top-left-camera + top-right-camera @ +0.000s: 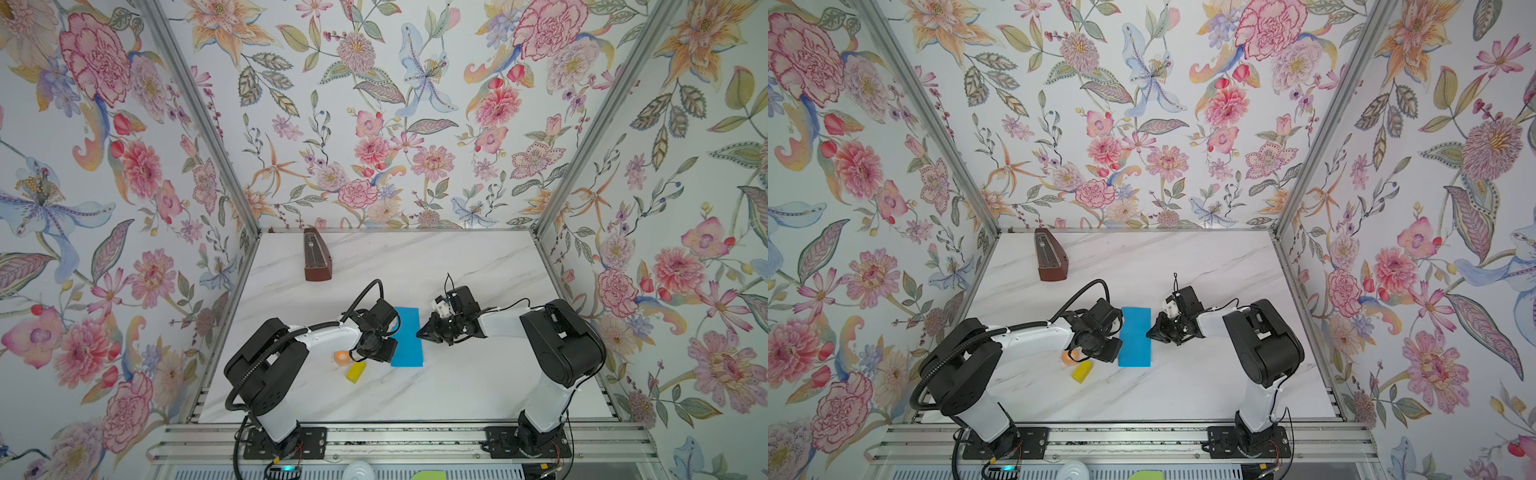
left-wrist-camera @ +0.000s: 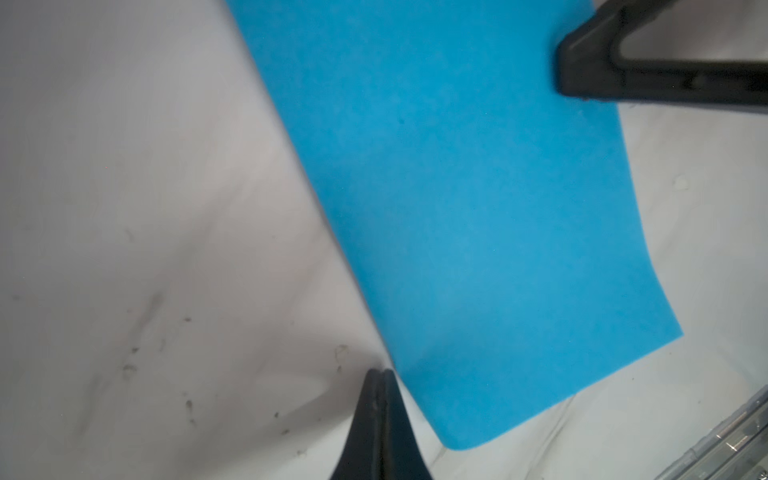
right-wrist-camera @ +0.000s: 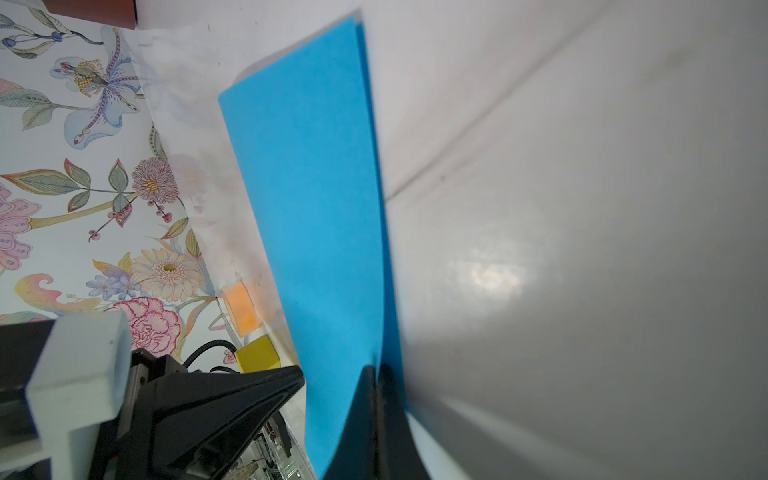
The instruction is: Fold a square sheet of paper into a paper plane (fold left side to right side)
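The square sheet of paper lies on the marble table folded in half, as a narrow bright blue rectangle. My left gripper is shut with nothing in it, its tips on the table just beside the sheet's folded left edge, near the front end. My right gripper is shut, its tips on the open right edge of the sheet about halfway along, where the top layer lifts slightly off the lower one. I cannot tell whether any paper is pinched. No paper plane shape shows.
A yellow block and an orange tape roll sit just left of the left gripper. A brown wooden metronome stands at the back left. Floral walls enclose the table on three sides.
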Tool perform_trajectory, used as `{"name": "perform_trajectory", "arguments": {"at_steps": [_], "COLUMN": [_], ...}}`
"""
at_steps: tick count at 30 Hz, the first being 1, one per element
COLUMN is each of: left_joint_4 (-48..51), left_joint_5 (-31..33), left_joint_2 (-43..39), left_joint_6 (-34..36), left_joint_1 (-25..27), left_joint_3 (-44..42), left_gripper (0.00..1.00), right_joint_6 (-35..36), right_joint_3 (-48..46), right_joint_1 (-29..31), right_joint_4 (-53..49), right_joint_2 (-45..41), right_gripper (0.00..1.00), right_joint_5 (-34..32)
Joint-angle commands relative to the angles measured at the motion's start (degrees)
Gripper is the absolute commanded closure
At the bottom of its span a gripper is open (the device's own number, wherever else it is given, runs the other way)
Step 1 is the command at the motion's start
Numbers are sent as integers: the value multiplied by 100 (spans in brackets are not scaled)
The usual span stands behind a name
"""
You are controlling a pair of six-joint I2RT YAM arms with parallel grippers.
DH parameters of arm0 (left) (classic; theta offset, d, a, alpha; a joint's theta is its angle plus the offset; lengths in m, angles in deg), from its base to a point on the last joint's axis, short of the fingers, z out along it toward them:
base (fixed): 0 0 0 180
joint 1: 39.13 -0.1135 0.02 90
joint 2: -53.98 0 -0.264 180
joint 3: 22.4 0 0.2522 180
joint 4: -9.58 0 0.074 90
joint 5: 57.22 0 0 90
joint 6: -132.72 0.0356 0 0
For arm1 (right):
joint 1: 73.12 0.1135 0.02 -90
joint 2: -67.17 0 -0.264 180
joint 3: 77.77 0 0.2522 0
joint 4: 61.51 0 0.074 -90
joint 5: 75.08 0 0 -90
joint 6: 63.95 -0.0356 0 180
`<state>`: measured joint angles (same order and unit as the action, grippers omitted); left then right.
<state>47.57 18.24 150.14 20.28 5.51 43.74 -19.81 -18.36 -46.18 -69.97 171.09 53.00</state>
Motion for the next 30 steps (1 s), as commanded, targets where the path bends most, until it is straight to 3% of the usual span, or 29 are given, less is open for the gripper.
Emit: {"name": "perform_trajectory", "arguments": {"at_steps": [1,12,20,30], "left_joint_4": [614,50,-5,375], "left_joint_5": [407,-341,-563,-216], "left_joint_2": [-118,-79,157,46], "left_joint_6": [110,-183,-121,-34], "left_joint_1": [-8,213,326,325], "left_joint_3": [6,571,264,-341], "left_gripper": [100,100,100,100], "right_joint_6": [24,36,51,49], "right_joint_3": [-146,-97,-104,-155], "right_joint_1": [-31,-31,-30,-45], "right_joint_4": [-475,-518,-523,-530], "right_joint_2": [203,228,226,190], "right_gripper": [100,100,100,100], "right_joint_5": [-504,-495,-495,-519]}}
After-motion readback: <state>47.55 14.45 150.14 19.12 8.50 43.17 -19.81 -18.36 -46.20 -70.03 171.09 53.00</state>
